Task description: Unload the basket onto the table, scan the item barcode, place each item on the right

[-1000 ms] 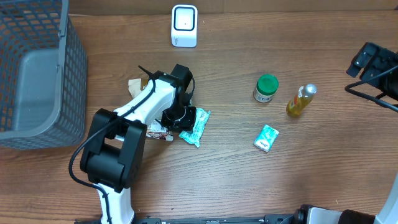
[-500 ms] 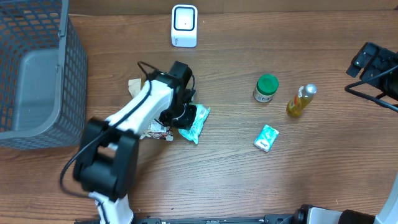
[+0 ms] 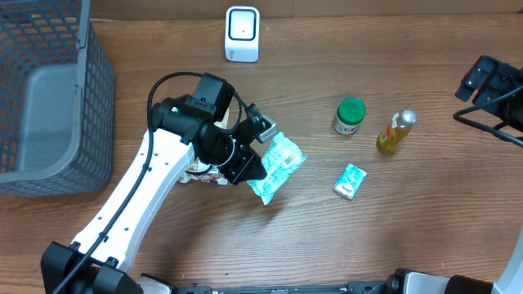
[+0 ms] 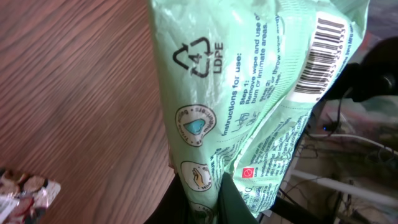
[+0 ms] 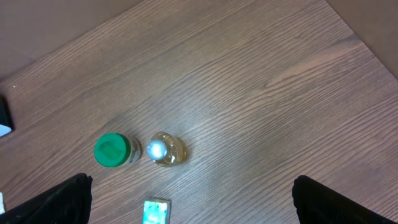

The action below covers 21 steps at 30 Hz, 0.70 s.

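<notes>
- The left gripper [image 3: 248,160] is clamped shut on one end of a green wipes packet [image 3: 279,163].
- The packet's barcode [image 4: 323,53] is printed at the end farthest from the fingers.
- The right gripper [image 5: 193,199] is spread wide, with nothing held.

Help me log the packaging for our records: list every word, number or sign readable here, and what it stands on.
"4" inside a recycling triangle, with "LDPE" beside it: green wipes pack.
"Instructions for use:": same pack.
"Step 1:": same pack; the lines after it read "Remove wipe and use o… bum or intimate areas".
Barcode digits: blurred.
Scanner, jar, bottle, small packet: nothing legible.
</notes>
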{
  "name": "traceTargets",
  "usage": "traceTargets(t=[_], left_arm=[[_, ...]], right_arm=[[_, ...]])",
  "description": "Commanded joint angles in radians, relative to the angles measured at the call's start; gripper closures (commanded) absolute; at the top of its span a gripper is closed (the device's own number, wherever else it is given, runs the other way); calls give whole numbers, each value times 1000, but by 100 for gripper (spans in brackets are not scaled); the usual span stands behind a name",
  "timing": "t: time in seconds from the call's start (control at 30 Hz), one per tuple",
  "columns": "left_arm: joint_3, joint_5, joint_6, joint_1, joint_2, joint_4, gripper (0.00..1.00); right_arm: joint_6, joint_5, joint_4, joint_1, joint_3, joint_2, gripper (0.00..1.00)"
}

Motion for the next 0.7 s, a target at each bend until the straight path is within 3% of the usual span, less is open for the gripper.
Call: traceTargets(t=[0.0, 0.53, 0.67], left_arm=[[8, 77, 101, -10, -2, 6, 96], [-14, 25, 100, -66, 64, 50, 96], [-16, -63, 72, -82, 96, 64, 96]], right_arm=[[-4, 3, 3, -2, 2, -1, 0], [-4, 3, 3, -2, 2, -1, 0], [-4, 3, 3, -2, 2, -1, 0]])
